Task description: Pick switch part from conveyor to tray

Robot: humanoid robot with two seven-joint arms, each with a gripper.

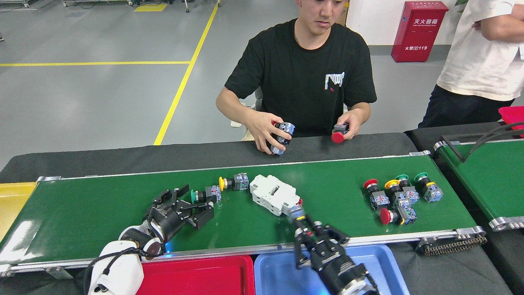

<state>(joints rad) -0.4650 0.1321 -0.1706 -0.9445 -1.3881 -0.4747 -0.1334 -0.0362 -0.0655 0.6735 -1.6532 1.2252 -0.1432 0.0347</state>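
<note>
At the far left a yellow tray (12, 200) sits against the end of the conveyor (102, 213), the long green belt with silver rails. The left gripper (192, 205) lies low over the belt with its jaws spread apart, holding nothing. A green-capped switch (203, 194) lies on its side just beyond the fingertips, close to or touching the upper finger; which of the two cannot be told. Just to the right of it lies a yellow-capped switch (234, 182), also on its side.

Next along the belt is a white breaker block (273, 194). At its lower right corner is a switch with a red part (296, 211), held above the belt by the right gripper (317, 233). Its fingers stand on either side of the switch body and grip it. Below the near rail sit a red tray (204, 274) and, to its right, a blue tray (278, 274), which the right arm crosses.

Further right, well apart from both grippers, a cluster of switches (399, 196) with red, yellow and green caps lies on the belt. Behind the belt, a person in a black shirt (305, 78) holds switches in each hand above a dark table (123, 157). A second green belt (491, 176) stands at the far right.
</note>
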